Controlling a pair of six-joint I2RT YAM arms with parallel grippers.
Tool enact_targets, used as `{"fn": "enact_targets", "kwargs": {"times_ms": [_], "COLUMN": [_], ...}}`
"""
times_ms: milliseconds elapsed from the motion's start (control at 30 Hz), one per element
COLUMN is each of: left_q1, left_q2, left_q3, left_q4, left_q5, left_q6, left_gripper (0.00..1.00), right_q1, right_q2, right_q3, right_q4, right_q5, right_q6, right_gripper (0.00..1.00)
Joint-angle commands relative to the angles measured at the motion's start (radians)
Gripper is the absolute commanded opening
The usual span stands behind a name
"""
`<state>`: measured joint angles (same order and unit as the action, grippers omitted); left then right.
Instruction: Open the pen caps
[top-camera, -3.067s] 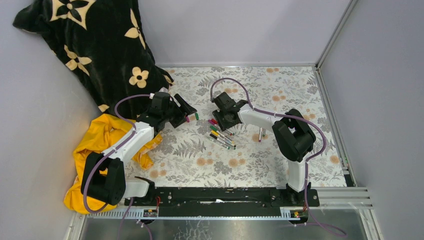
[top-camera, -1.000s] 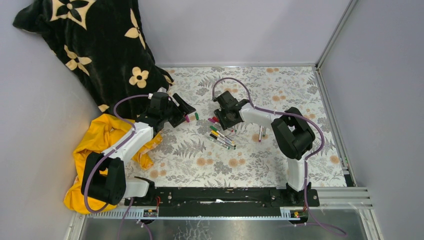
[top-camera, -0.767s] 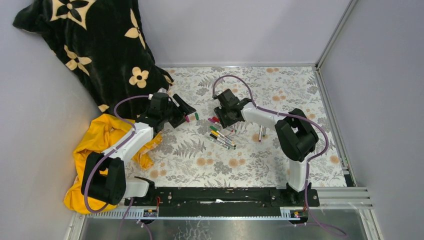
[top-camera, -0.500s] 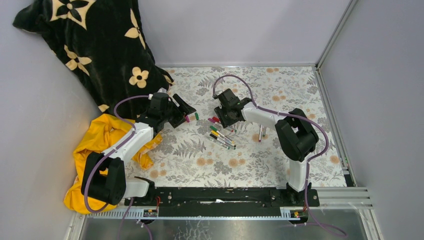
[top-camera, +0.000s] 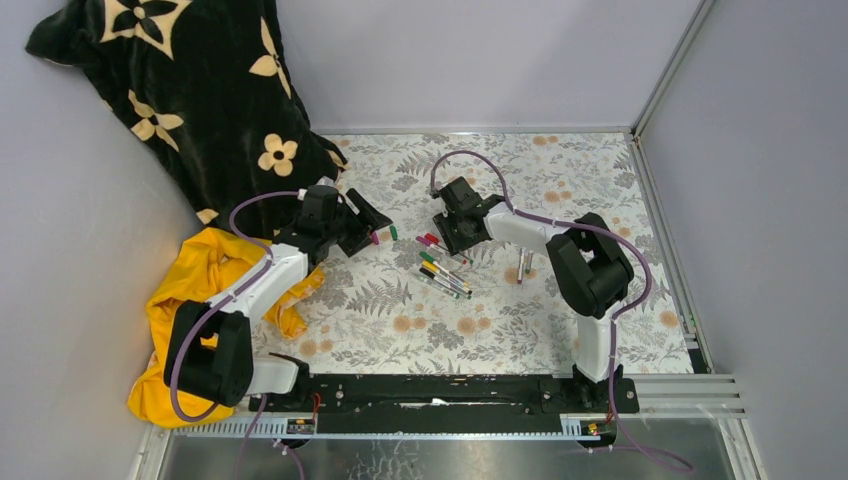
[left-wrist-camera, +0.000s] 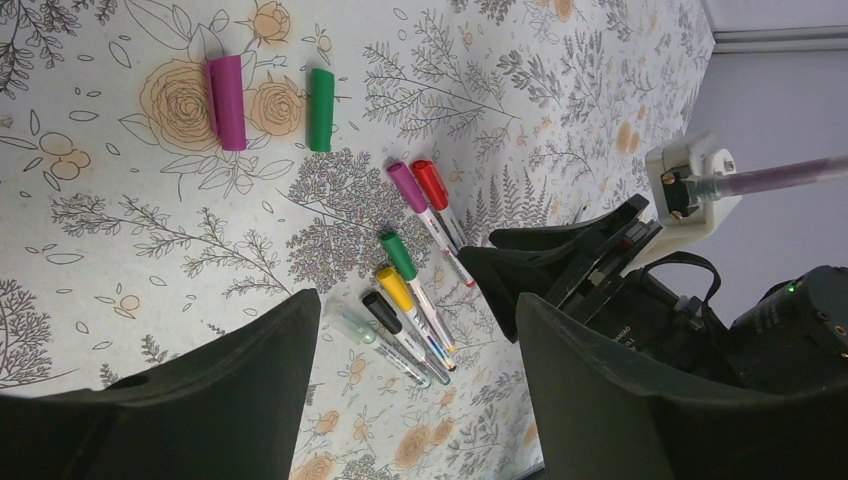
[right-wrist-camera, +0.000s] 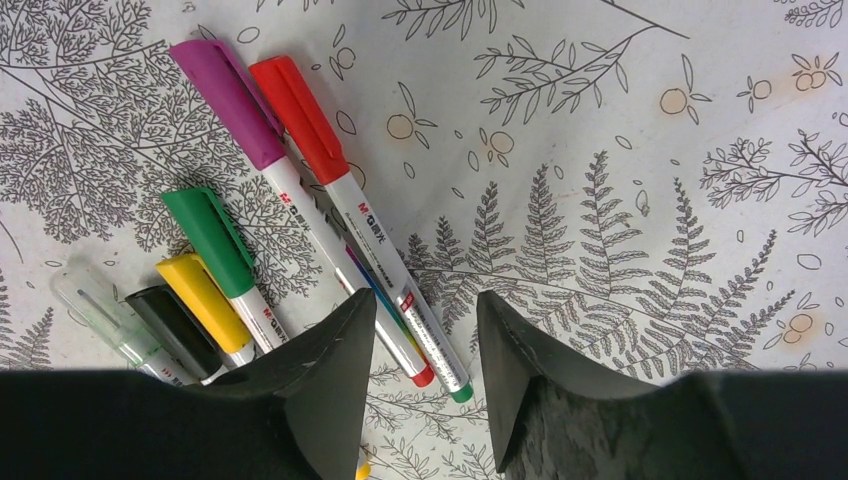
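Since three seconds ago the right hand (right-wrist-camera: 428, 300) has drawn back slightly to the right, while the left hand (left-wrist-camera: 418, 300) has barely shifted. The right hand's fingers stand narrowly apart and grip nothing. The barrels under the red cap (right-wrist-camera: 298, 118) and magenta cap (right-wrist-camera: 225, 100) run back into the gap. A green cap (right-wrist-camera: 210, 240), yellow cap (right-wrist-camera: 205, 300) and black cap (right-wrist-camera: 170, 325) lie ahead to one side. The left hand gapes wide and empty. Beyond its fingertips a loose magenta cap (left-wrist-camera: 227, 102) and loose green cap (left-wrist-camera: 320, 95) lie on the floral surface (top-camera: 600, 170).
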<state>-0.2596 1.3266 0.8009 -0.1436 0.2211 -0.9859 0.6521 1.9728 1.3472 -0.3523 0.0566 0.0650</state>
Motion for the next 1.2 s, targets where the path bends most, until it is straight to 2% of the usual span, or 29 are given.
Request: {"fn": "enact_targets", "kwargs": {"times_ms": [0,500,633,833,1167], "left_q1": [0.010,0.016,0.016,0.016,0.010], "left_q2": [0.014,0.028,0.032,0.041,0.085], "left_q3": [0.012,-0.013,-0.018,-0.021,-0.008], "left_q4": [0.054,0.083,0.090,0.104,0.151], "left_q5": [0.011,0.018,0.019,0.030,0.099], "left_q6": [0.006,0.003,-0.001,-0.009,-0.008], "left_gripper": [0.79,0.79,0.79,0.79,0.79], "right_q1": [-0.005,-0.004,-0.004,-0.003,-0.002], "right_q2": [0.008,0.049,0.046,0.019,-0.113], "right_q3": [0.009,-0.049,-0.084,-0.149,-0.126], "right_q4": [0.025,0.054,0.058,0.081,0.048], "right_q5": [-0.023,-0.026,-0.037,-0.048,-0.085], "right_q6": [-0.014,-0.005,0.022,0.074,0.087], "right_gripper": [0.49,0.46,0.36,0.01,0.00]}}
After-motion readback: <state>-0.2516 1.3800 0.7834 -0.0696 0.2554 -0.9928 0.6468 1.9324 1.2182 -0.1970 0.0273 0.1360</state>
